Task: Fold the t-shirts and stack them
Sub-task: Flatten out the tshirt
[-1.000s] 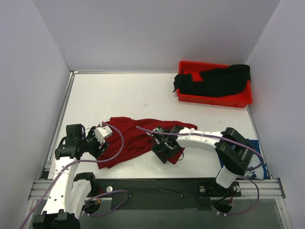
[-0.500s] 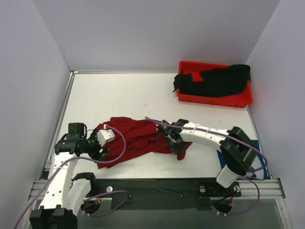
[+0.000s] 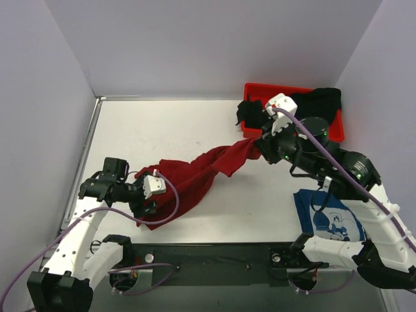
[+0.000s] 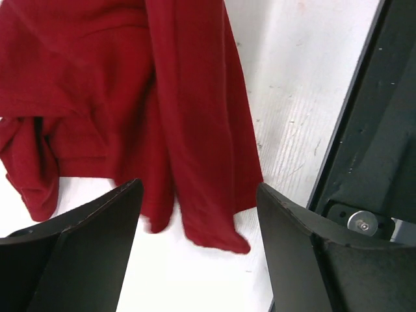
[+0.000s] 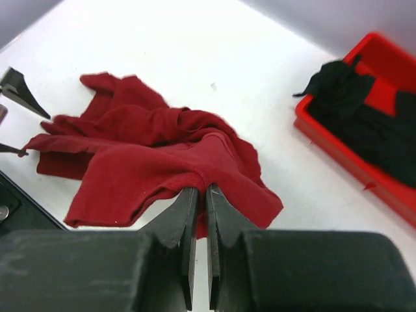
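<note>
- The left gripper [image 4: 198,195] hovers over the near-left end of the dark red t-shirt [image 3: 195,175], fingers spread wide and gripping nothing, apparently poised to catch a corner.
- The shirt stretches across the table [image 3: 162,130], its right end raised, likely to shake the cloth out for folding.
- The right gripper [image 5: 200,188] is clamped on a fold at that raised end.
- The black t-shirt [image 3: 312,101] lies heaped in the red tray [image 3: 260,86]; the blue t-shirt [image 3: 328,214] lies on the table beneath the right arm.
</note>
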Robot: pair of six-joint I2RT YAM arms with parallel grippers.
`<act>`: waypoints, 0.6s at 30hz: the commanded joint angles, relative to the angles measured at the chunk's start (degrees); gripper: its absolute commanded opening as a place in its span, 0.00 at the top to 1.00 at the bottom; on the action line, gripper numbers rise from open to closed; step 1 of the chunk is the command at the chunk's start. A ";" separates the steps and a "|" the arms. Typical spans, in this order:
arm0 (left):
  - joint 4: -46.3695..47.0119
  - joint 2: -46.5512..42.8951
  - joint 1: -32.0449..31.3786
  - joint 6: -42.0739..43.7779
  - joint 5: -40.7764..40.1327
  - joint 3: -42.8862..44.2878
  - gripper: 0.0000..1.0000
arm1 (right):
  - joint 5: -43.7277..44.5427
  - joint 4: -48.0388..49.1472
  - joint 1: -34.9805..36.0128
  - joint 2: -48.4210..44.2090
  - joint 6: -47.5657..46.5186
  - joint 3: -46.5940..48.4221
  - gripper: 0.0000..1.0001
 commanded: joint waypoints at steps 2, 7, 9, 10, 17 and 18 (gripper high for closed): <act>0.00 1.16 -3.21 1.22 3.76 0.69 0.19 | 1.92 -1.52 -0.68 -1.23 -6.10 4.81 1.00; 1.67 2.83 -5.59 2.36 3.24 -2.38 0.19 | 2.28 -1.07 -1.73 -2.11 -6.46 2.54 1.00; 3.07 4.06 -6.72 2.71 2.36 -3.70 0.19 | 2.19 -0.90 -2.08 -2.11 -6.28 1.39 1.00; 3.86 4.93 -6.99 3.06 1.57 -4.06 0.19 | 2.02 -0.72 -2.08 -1.94 -5.93 0.87 1.00; 9.38 5.21 -20.43 -1.93 -7.83 -8.44 0.27 | 1.85 -0.54 -4.28 -1.85 -4.79 -1.33 1.00; 10.97 4.86 -22.70 -4.55 -10.28 -9.85 0.27 | 0.97 -0.46 -4.80 -1.85 -4.61 -1.51 1.00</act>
